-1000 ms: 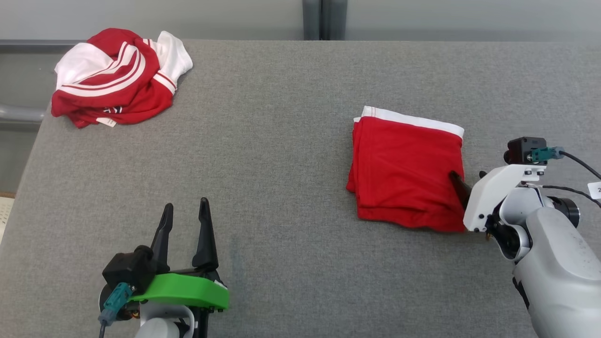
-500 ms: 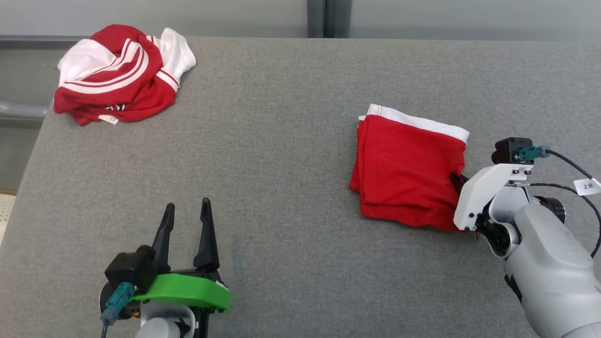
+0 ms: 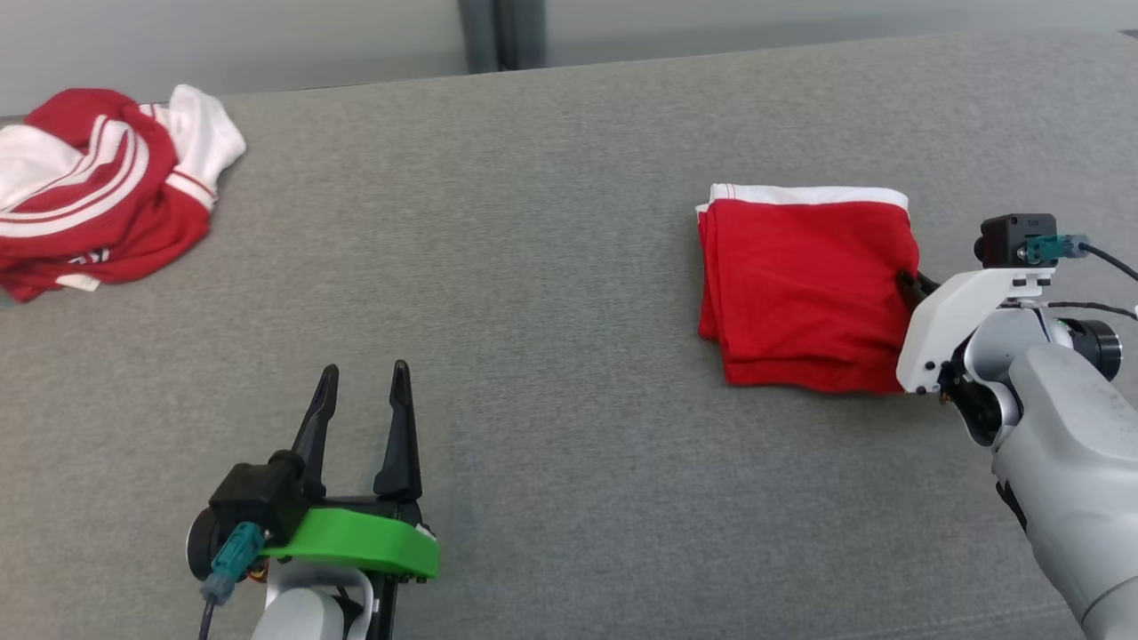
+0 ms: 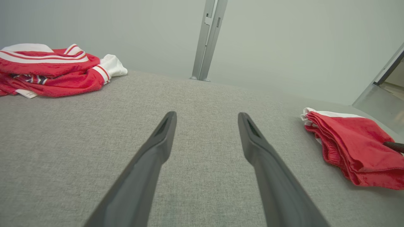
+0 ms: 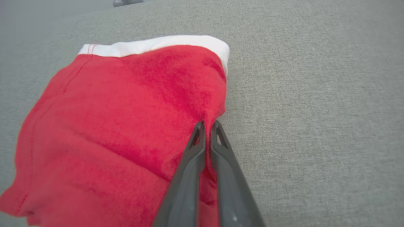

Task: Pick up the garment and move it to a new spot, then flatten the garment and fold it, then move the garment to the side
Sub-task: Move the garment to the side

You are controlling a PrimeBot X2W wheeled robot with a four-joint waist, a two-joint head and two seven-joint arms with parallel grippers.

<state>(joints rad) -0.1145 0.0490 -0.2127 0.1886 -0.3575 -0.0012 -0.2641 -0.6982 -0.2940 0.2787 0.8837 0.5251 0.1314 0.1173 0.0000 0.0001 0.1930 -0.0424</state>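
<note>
The garment (image 3: 805,284) is a folded red piece with a white band along its far edge, lying on the grey table at the right. My right gripper (image 3: 907,283) is shut on its right edge, and the right wrist view shows red cloth of the garment (image 5: 120,126) pinched between the two fingers (image 5: 195,148). My left gripper (image 3: 363,389) stands open at the lower left, well apart from it. From the left wrist view the garment (image 4: 350,145) lies off to the right of the spread fingers (image 4: 157,151).
A crumpled red and white jersey (image 3: 93,191) lies at the table's far left corner; the left wrist view shows the jersey (image 4: 50,67) at upper left. The grey felt table (image 3: 533,311) stretches bare between the two pieces. A wall with a metal post (image 4: 210,37) stands behind.
The right gripper has shut on the garment's right edge. The head camera has turned, so the whole picture has shifted. The left gripper stays open.
</note>
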